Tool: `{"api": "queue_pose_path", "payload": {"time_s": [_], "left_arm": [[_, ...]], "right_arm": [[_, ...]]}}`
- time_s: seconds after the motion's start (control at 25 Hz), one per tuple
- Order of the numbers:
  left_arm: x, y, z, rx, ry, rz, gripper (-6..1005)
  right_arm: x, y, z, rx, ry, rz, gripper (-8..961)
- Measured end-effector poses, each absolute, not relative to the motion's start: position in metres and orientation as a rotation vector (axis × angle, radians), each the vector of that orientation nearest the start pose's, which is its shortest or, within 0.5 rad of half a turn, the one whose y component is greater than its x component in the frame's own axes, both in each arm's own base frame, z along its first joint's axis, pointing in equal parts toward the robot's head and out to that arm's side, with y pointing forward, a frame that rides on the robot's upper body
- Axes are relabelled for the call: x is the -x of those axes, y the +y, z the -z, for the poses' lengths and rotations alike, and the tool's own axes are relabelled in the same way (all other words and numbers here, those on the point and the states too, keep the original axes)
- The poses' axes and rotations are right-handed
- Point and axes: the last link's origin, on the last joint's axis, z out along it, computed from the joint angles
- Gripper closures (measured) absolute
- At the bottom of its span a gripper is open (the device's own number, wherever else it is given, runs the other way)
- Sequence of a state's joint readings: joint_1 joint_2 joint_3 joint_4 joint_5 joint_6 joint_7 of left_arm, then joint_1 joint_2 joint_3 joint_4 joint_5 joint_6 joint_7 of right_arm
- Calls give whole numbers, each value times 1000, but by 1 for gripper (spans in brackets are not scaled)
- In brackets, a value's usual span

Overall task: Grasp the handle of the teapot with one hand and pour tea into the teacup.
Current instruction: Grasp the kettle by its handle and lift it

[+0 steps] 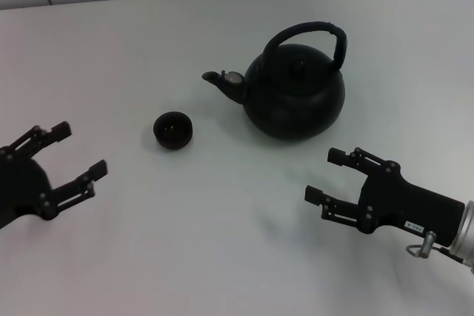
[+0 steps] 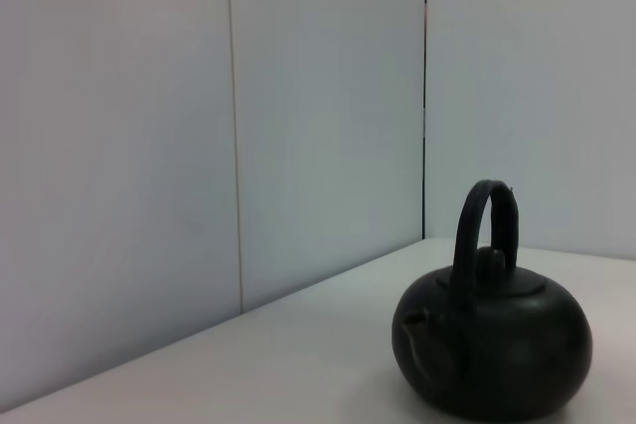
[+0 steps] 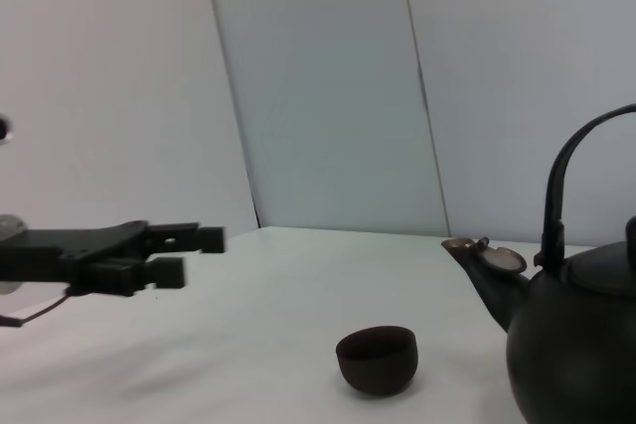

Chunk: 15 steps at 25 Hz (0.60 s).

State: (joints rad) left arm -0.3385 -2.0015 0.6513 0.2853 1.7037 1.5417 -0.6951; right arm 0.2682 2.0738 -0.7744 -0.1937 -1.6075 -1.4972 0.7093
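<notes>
Right end effector (image 1: 321, 175) near the surface's (image 1: 222, 257) near right corner, fingers spread wide, empty, just short of the teapot (image 1: 296, 86). Left end effector (image 1: 78, 155) at the near left edge, also wide open and empty. Handle (image 1: 311, 35) ungrasped; teapot upright toward the far edge, spout facing the teacup (image 1: 172, 129). Grasp, lift and pour all remain. Nothing blocks the approach.

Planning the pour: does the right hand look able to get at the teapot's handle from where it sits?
Probably yes. The right hand is open, apart from the teapot, with bare table between. The handle arches free above the lid, nothing on it. The left hand is open, far aside.
</notes>
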Motion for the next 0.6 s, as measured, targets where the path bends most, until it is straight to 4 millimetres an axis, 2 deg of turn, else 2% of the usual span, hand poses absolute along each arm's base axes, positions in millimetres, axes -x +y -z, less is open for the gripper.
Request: {"api": "queue_pose_path", "payload": {"time_s": [0.28,0.6], "left_arm": [[348,246,-5,2438,-305,724,151],[352,243,-8,2470,-287,693,152]], "right_arm": [[-332,225,52,2392,604,-866,134],[-333,225,51,2379,608,-866,133]]}}
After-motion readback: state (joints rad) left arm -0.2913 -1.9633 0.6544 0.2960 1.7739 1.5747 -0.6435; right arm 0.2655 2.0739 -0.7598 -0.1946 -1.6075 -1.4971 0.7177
